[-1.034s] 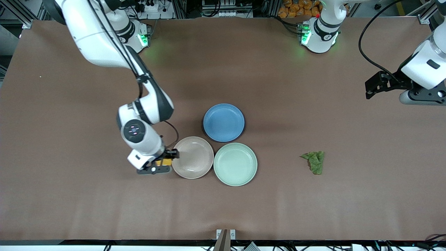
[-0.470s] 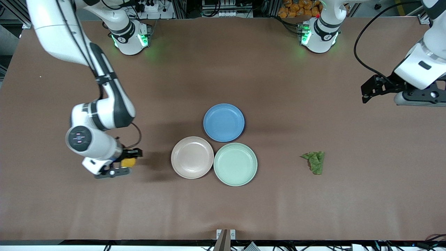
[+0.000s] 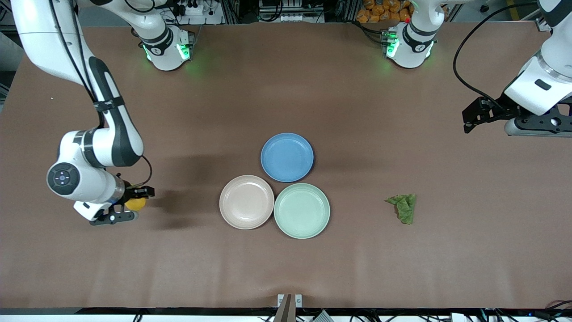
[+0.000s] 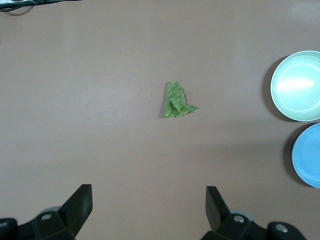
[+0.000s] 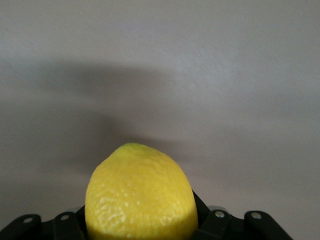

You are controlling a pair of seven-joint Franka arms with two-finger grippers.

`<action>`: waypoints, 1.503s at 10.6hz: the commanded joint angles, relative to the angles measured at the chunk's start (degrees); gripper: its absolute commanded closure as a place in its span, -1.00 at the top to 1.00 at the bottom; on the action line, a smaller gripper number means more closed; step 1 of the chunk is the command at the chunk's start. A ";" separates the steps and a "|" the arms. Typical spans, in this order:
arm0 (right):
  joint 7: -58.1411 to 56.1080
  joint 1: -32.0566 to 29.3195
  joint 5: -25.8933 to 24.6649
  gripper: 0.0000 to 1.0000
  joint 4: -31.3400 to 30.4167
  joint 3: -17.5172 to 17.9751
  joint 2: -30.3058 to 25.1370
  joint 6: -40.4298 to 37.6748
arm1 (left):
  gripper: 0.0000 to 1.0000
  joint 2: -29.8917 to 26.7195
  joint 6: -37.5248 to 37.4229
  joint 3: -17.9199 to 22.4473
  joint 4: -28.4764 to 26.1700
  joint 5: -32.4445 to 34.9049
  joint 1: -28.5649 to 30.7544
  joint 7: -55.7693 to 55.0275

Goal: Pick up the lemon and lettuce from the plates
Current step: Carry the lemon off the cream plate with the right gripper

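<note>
My right gripper (image 3: 136, 199) is shut on the yellow lemon (image 3: 135, 204) and holds it over bare table toward the right arm's end, well away from the plates. The lemon shows at the bottom middle of the right wrist view (image 5: 140, 192). The beige-pink plate (image 3: 246, 201) and the mint green plate (image 3: 301, 210) stand side by side, both holding nothing. The green lettuce (image 3: 403, 206) lies on the bare table toward the left arm's end; it also shows in the left wrist view (image 4: 176, 100). My left gripper (image 3: 469, 121) is open and holds nothing, high over the left arm's end of the table.
A blue plate (image 3: 287, 157) with nothing on it touches the two other plates, farther from the front camera. The mint plate (image 4: 296, 86) and blue plate (image 4: 307, 156) show at the edge of the left wrist view. The brown table (image 3: 286, 259) stretches wide around them.
My right gripper has carried the lemon away from the beige-pink plate's edge toward the right arm's end of the table. My left gripper has shifted slightly. Plates and lettuce have not moved.
</note>
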 commanded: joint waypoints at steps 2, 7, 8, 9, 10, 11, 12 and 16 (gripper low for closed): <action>-2.45 -3.80 0.13 -0.15 -10.02 0.39 -7.10 2.88 | 1.00 -1.27 1.99 0.13 -1.93 -1.32 0.30 0.56; -4.13 -5.39 0.13 -0.21 -24.37 -0.14 -9.84 18.62 | 1.00 -1.01 2.60 0.31 -2.01 -1.23 0.74 0.56; -4.04 -5.39 0.13 -0.21 -24.46 -0.14 -9.75 18.89 | 1.00 -1.01 2.52 0.31 -2.10 -1.23 0.74 0.56; -4.13 -5.56 0.13 -0.21 -25.25 -0.23 -9.49 20.19 | 1.00 -0.92 2.51 0.31 -2.19 -1.23 0.74 0.56; -4.13 -5.82 0.13 -0.21 -27.08 -0.23 -9.32 23.25 | 1.00 -1.01 2.51 0.31 -2.62 -1.23 0.74 0.56; -4.04 -5.91 0.13 -0.20 -28.75 -0.23 -8.88 26.59 | 1.00 -1.09 2.51 0.31 -2.98 -1.23 0.83 0.64; -4.04 -5.91 0.13 -0.08 -28.94 -0.23 -8.87 26.80 | 1.00 -1.27 2.51 0.31 -3.15 -1.23 0.74 0.64; -3.69 -5.65 0.39 1.00 -26.67 -0.23 -9.66 24.10 | 1.00 -1.27 2.08 0.13 -3.33 -1.23 0.74 0.82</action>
